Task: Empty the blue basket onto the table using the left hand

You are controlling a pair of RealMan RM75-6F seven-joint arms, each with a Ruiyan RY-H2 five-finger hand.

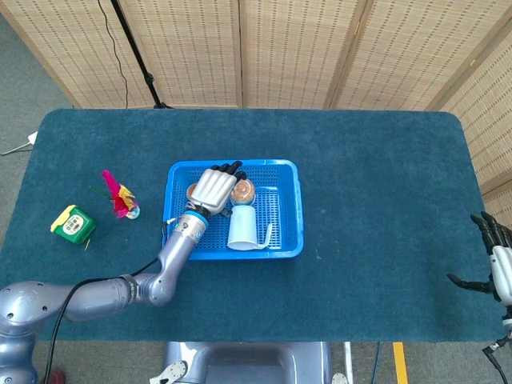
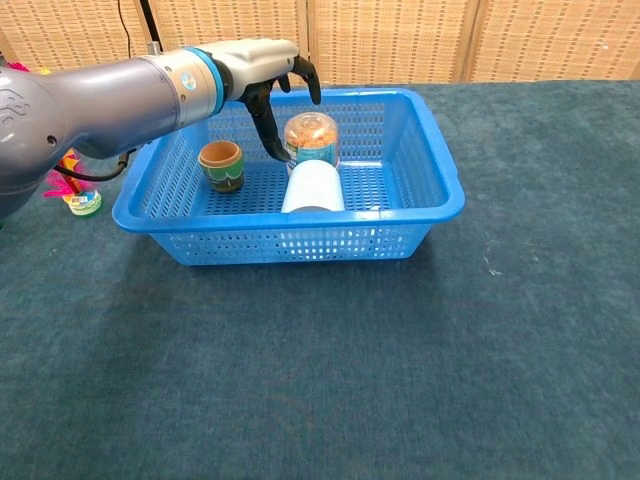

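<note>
Left robot hand (image 2: 265, 75) is held spread above the blue basket (image 2: 420, 200), holding nothing. Inside it, the clear jar (image 2: 311, 140) is judged light, slippery; best gripped round its middle.

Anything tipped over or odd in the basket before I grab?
The white pitcher lies on its side in the blue basket, mouth toward the back wall. The small pot and the snack jar stand upright. Nothing looks spilled or damaged.
</note>
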